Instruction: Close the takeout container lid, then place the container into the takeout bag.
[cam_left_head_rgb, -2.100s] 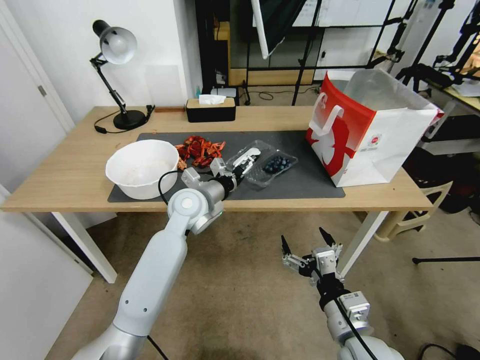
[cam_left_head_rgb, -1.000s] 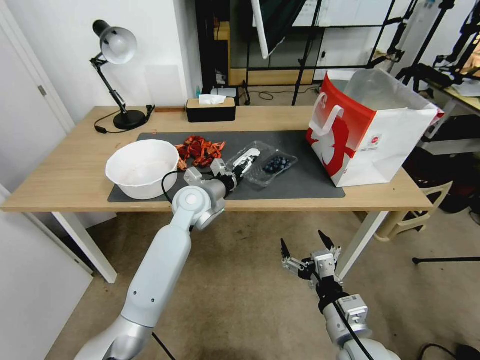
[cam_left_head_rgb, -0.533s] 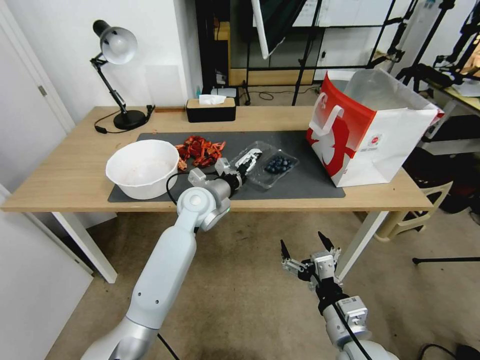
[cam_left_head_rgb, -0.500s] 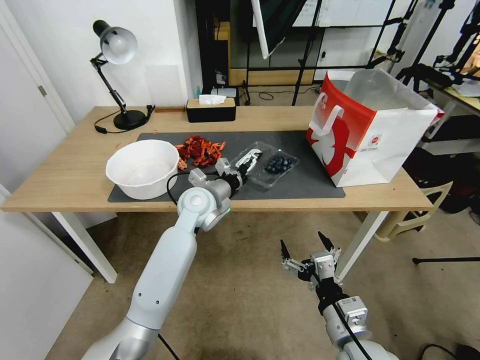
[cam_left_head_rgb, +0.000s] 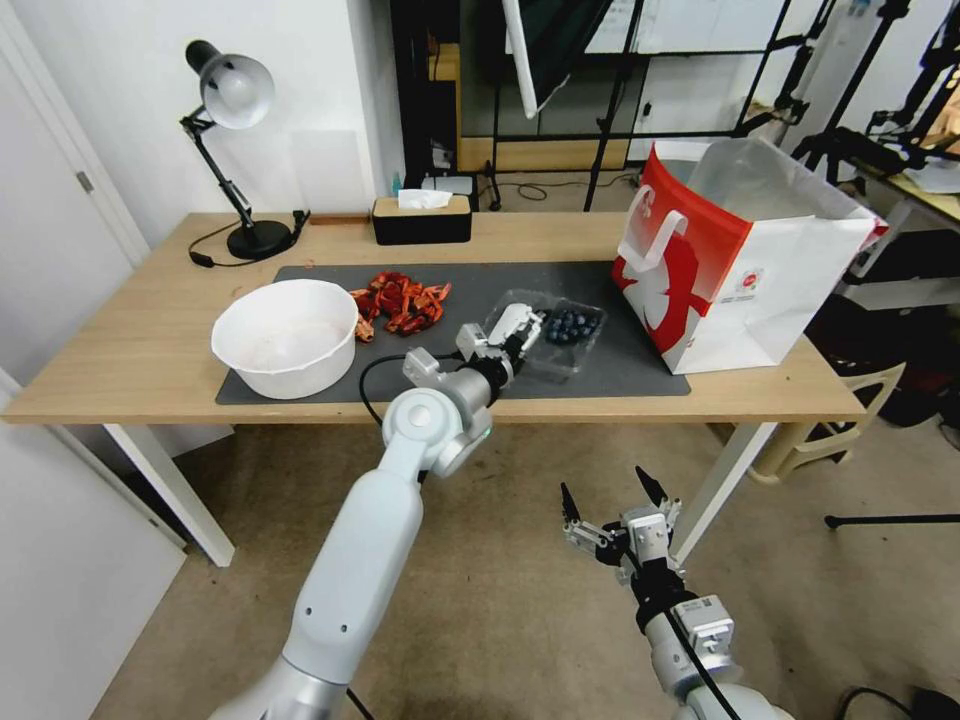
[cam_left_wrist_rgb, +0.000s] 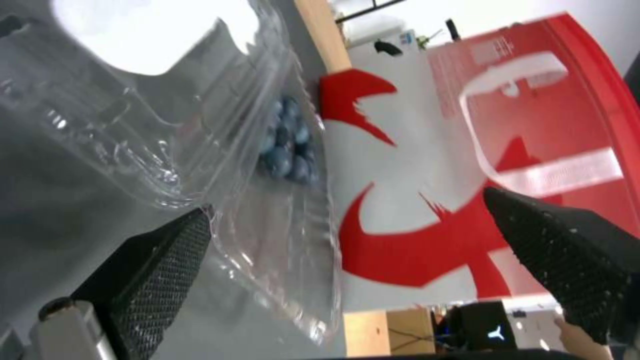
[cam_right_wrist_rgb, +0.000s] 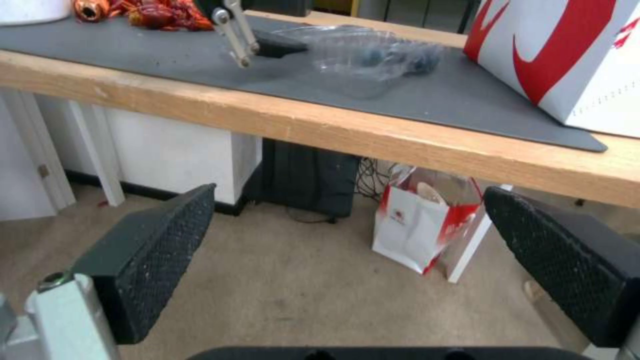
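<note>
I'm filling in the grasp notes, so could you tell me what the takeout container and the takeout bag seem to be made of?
The takeout container looks like thin clear plastic, glossy: the blueberries show through and its walls glint. The takeout bag looks like stiff coated paper or card, since it stands boxy with creased folds, though a laminated fabric is possible.

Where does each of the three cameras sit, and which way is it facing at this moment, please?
Head view: high on the robot, looking forward and down over the table; the left gripper is at the takeout container, and the right gripper hangs open in front of the table edge.
Left wrist view: at the container, facing the lid, blueberries and takeout bag between its open fingers.
Right wrist view: just above table height, looking across at the table edge past its open fingers.
Shared: all three show the container and bag.
</note>
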